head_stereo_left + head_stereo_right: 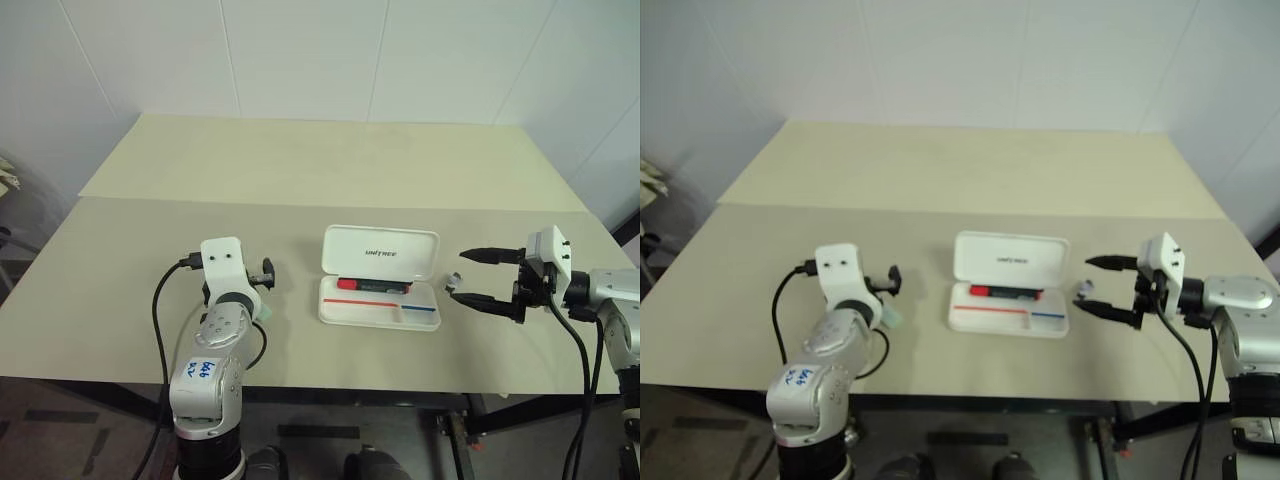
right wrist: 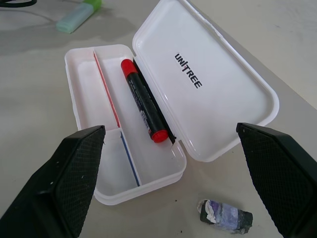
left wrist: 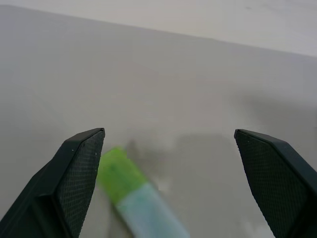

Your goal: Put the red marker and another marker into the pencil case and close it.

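Lying in one open pencil case [image 2: 208,94]: one red marker [image 2: 144,105]; one green highlighter [image 2: 77,18] outside.

My pencil case [image 2: 218,94] is smooth, glossy white plastic. The red marker [image 2: 143,106] in it has a shiny plastic barrel. My black fingers [image 2: 69,173] carry matt, finely textured pads. The table [image 1: 300,160] looks matt and smooth.

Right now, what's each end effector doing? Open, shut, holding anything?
Left end effector: open, empty, green highlighter on the table beside one finger.
Right end effector: open, empty, facing the open pencil case.
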